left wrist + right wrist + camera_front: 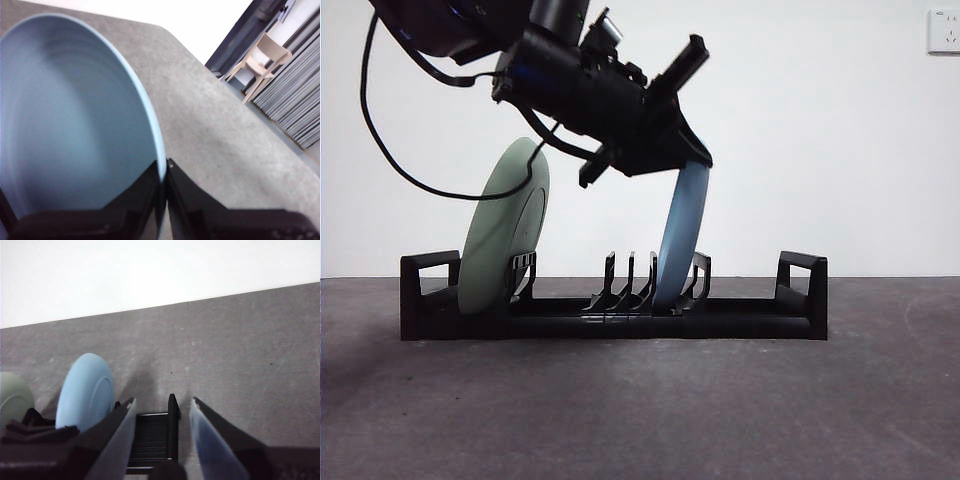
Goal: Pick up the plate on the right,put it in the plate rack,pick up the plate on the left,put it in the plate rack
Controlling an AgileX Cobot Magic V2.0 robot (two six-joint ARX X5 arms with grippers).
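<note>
Long black plate rack [613, 318] across the middle of the grey table [640, 420], green plate [505, 230] upright at its left end, blue plate [682, 235] leaning in the prongs right of centre with its rim pinched by the left gripper [685, 150], jaws closed thin on the edge. Best finished by seating the foot fully between prongs, then easing the jaws apart and lifting straight away; right gripper [162, 407] partly open, holding nothing, near the rack's end. No readable writing or brand anywhere.
</note>
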